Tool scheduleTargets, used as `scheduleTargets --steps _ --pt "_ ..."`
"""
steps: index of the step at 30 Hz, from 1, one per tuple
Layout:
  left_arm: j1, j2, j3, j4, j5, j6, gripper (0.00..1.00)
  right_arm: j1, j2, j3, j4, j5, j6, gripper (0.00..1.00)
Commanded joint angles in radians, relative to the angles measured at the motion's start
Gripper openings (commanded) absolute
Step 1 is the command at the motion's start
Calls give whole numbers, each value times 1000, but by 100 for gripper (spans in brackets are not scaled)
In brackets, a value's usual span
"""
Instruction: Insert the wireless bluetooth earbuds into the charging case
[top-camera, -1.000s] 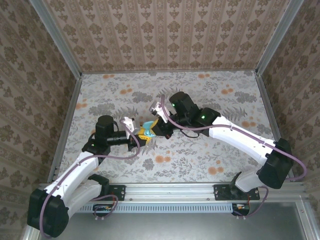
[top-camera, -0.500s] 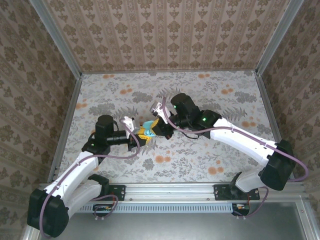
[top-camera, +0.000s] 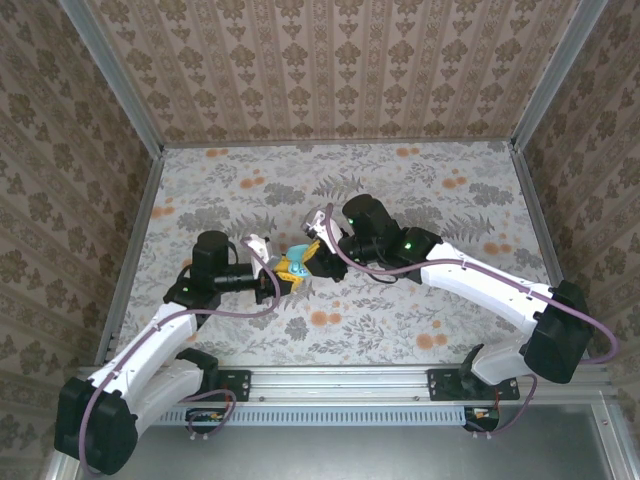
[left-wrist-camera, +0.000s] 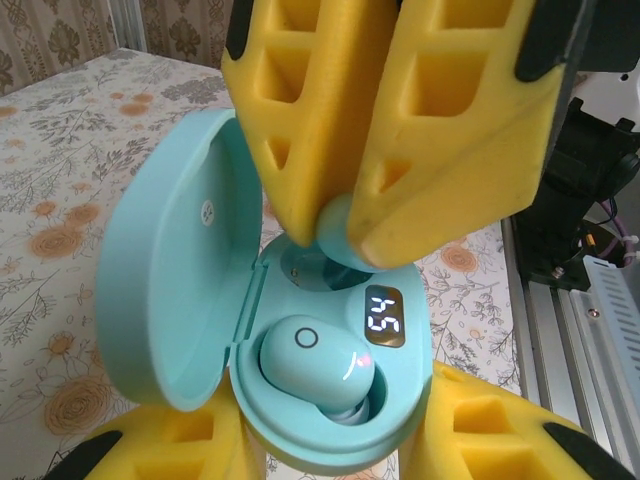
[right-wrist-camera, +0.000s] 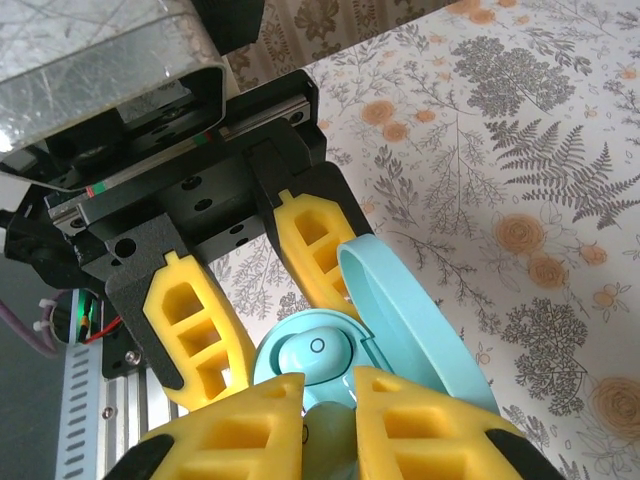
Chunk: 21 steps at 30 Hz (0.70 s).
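My left gripper (top-camera: 281, 276) is shut on the base of a pale-blue charging case (top-camera: 296, 263), whose lid (left-wrist-camera: 168, 290) stands open to the left. One earbud (left-wrist-camera: 315, 364) sits in the nearer socket, beside a lit display (left-wrist-camera: 385, 317). The second earbud (left-wrist-camera: 338, 232) is between the yellow fingers (left-wrist-camera: 300, 120) of my right gripper (top-camera: 313, 254), which is opening to let it go just above the farther socket. In the right wrist view this earbud (right-wrist-camera: 331, 440) hangs over the case (right-wrist-camera: 400, 310), and the seated earbud (right-wrist-camera: 312, 356) shows beyond it.
A floral tablecloth (top-camera: 420, 190) covers the table. Wallpapered walls framed by metal posts (top-camera: 130, 250) close in the back and both sides. An aluminium rail (top-camera: 340, 380) with the arm bases runs along the near edge.
My right gripper has begun to open over the open case. The left arm and the case have stayed put.
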Motion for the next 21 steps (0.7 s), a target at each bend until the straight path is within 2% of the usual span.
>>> scheduleTargets --steps 1,21 --pt "-12 -20 45 50 75 9 0 -1 6 -27 -19 65 14 19" --pt "-12 -31 28 57 64 5 0 -1 35 16 -29 105 52 28"
